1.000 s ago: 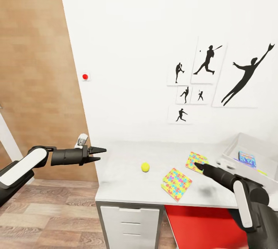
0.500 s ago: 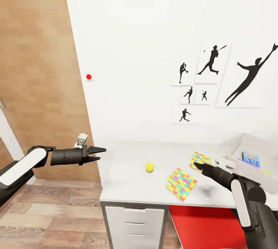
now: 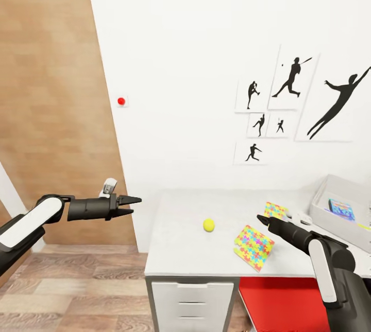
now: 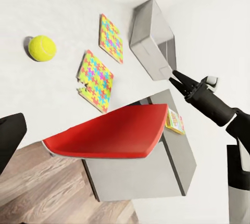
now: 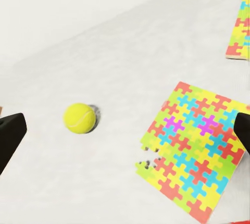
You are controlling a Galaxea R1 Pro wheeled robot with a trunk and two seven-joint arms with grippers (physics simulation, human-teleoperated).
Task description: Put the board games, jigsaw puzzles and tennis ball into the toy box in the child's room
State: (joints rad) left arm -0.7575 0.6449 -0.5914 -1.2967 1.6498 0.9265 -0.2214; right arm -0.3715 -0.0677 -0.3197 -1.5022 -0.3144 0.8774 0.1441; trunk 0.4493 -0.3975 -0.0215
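Your left hand [image 3: 133, 206] hung out over the wood floor [image 3: 77, 291], short of the desk's [image 3: 180, 249] left edge, in front of the brown wood-panelled wall [image 3: 46, 90]; its black fingers sat slightly spread, with nothing between them. A small red dot [image 3: 121, 101] marked the white wall above it.

Moving right, the tennis ball [image 3: 208, 225] lay alone on the speckled desk top, well apart from everything else, with the white drawers [image 3: 190, 301] below the front edge. Next came the near jigsaw puzzle [image 3: 253, 247], flat at the front of the desk, one corner reaching the edge above the red chair [image 3: 288, 303]. The far jigsaw puzzle [image 3: 275, 210] lay flat behind it, closer to the wall.

Your right hand [image 3: 262, 220] hovered well above the desk, pointing toward the ball. From the right wrist view, the fingertips [image 5: 10, 133] stood wide at either side, so that hand was spread and empty, with the ball and the near puzzle lying between them on the desk.

On the wall above hung black silhouette prints of ball players [image 3: 288, 100]. At the far right stood the toy box [image 3: 335, 221], on the desk beside the far puzzle, and a blue board game [image 3: 341, 209] lay inside it. The left wrist view showed a further yellow printed box [image 4: 176, 123] on the lower dark grey wing [image 4: 179, 151] beyond the red chair.
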